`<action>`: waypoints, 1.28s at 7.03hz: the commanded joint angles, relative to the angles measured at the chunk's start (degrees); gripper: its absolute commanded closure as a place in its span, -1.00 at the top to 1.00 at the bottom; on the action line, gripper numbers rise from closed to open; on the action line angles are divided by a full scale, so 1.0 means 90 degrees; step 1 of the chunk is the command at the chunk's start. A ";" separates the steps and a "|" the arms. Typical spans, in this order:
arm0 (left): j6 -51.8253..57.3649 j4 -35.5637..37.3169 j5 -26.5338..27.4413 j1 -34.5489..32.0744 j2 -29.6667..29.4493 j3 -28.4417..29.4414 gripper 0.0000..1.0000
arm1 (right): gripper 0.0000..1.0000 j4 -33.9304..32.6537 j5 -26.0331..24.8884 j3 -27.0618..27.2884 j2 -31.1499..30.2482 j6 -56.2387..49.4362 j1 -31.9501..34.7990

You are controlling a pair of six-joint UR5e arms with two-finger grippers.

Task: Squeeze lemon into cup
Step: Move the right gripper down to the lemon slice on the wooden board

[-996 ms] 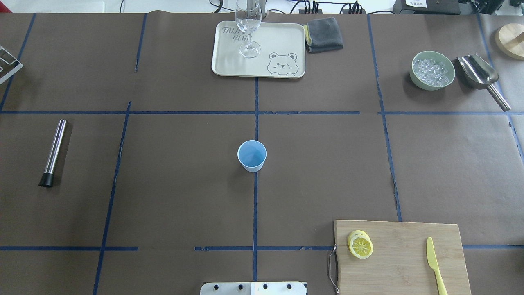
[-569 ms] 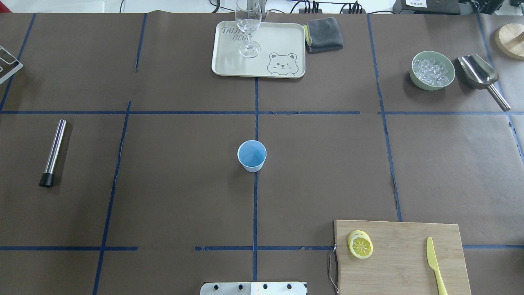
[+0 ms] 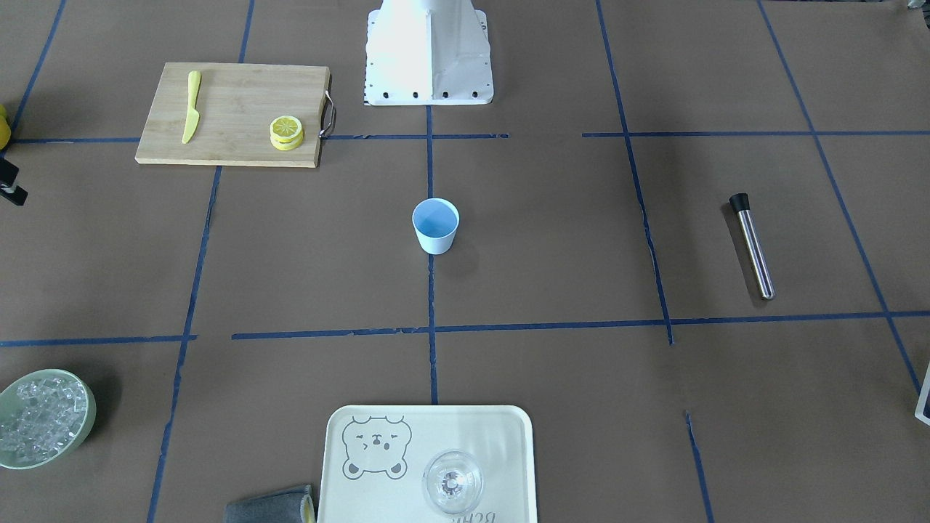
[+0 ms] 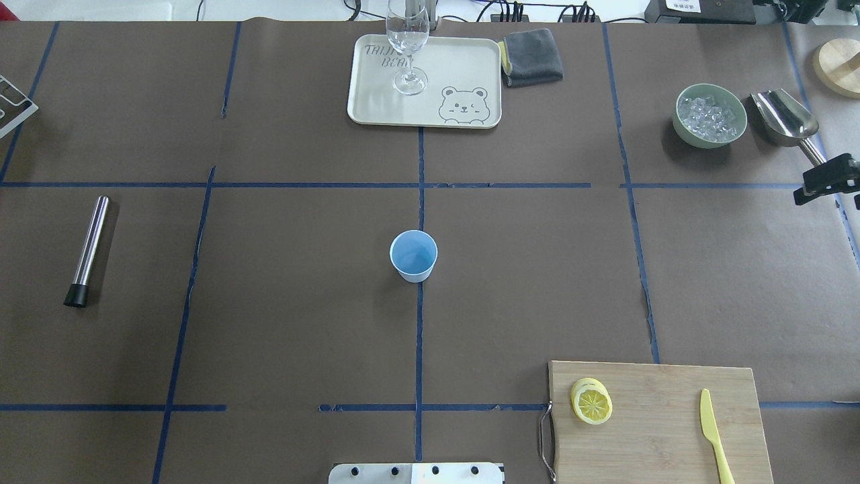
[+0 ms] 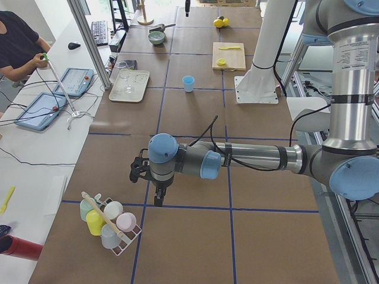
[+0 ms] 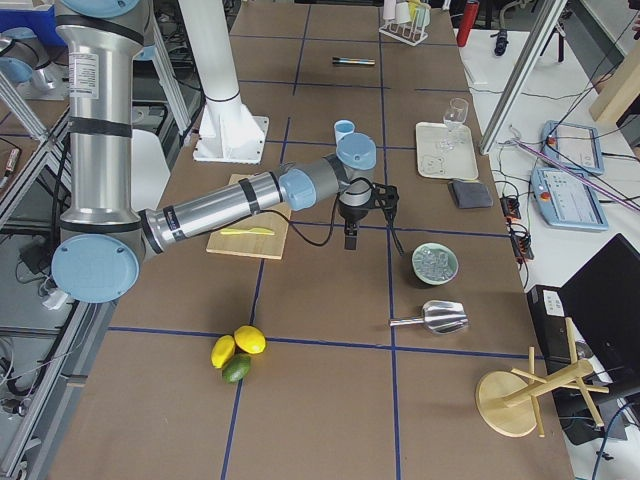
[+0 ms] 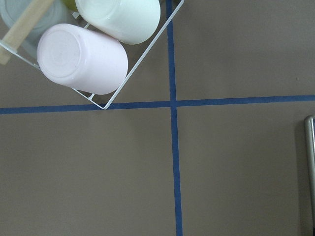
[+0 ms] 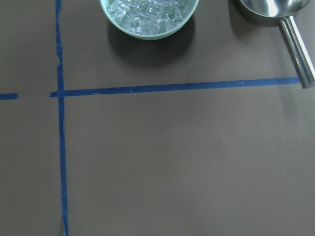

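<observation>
Brown desk (image 4: 269, 302): the lemon (image 4: 592, 403) was found ungrasped at lower right of the overhead view, the cup (image 4: 413, 255) unfilled at centre. Jaw opening of left gripper (image 5: 157, 198) could not be told; that of right gripper (image 6: 350, 238) was full.

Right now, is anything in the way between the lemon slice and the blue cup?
No, nothing visible is in the way. The lemon lies on the cutting board, on top of a second slice. The cup stands upright farther out. Only bare brown table lies between them.
</observation>
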 commanded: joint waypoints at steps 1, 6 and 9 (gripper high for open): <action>-0.0004 -0.0171 0.0000 0.0000 0.0012 -0.0034 1.00 | 1.00 0.0708 -0.0934 0.0861 -0.0560 0.1492 -0.1247; -0.0014 -0.0337 -0.0039 0.0000 -0.0017 -0.0044 1.00 | 1.00 0.0970 -0.3790 0.1921 -0.0534 0.5070 -0.5390; -0.0033 -0.0337 -0.0068 0.0000 -0.0017 -0.0073 1.00 | 1.00 0.0982 -0.4299 0.1445 0.0137 0.5131 -0.5833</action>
